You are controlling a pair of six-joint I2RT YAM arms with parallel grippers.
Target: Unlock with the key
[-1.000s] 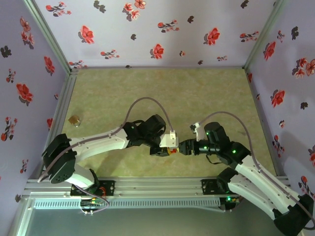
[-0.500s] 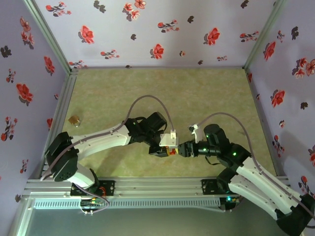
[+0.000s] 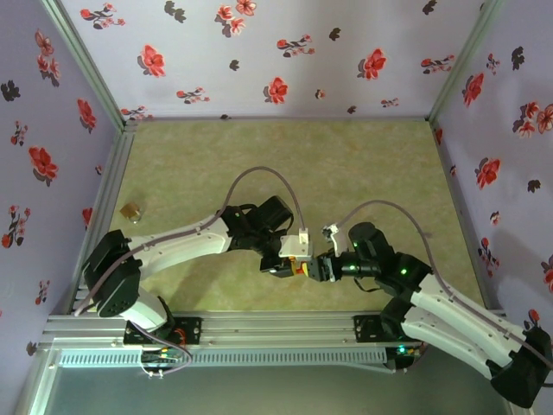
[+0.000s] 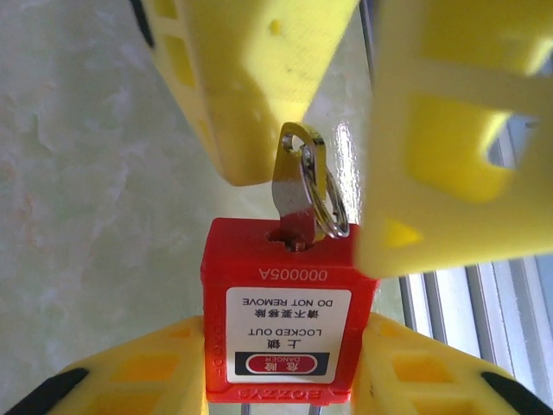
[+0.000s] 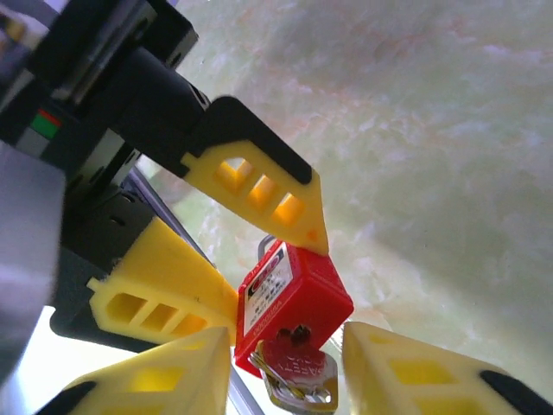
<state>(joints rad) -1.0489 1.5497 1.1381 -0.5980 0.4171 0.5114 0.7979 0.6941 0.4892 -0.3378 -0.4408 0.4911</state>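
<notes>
Two wrist views resolve key (image 4: 296, 186) inside padlock (image 4: 289, 294).

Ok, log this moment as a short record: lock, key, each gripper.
lock: red padlock, keyhole end towards the right arm
key: key seated in the keyhole, ring attached
left gripper: left gripper clamped on the padlock body
right gripper: right gripper with a finger on either side of the key; pinch unclear
elsewhere: small brass object on the table, far left
</notes>
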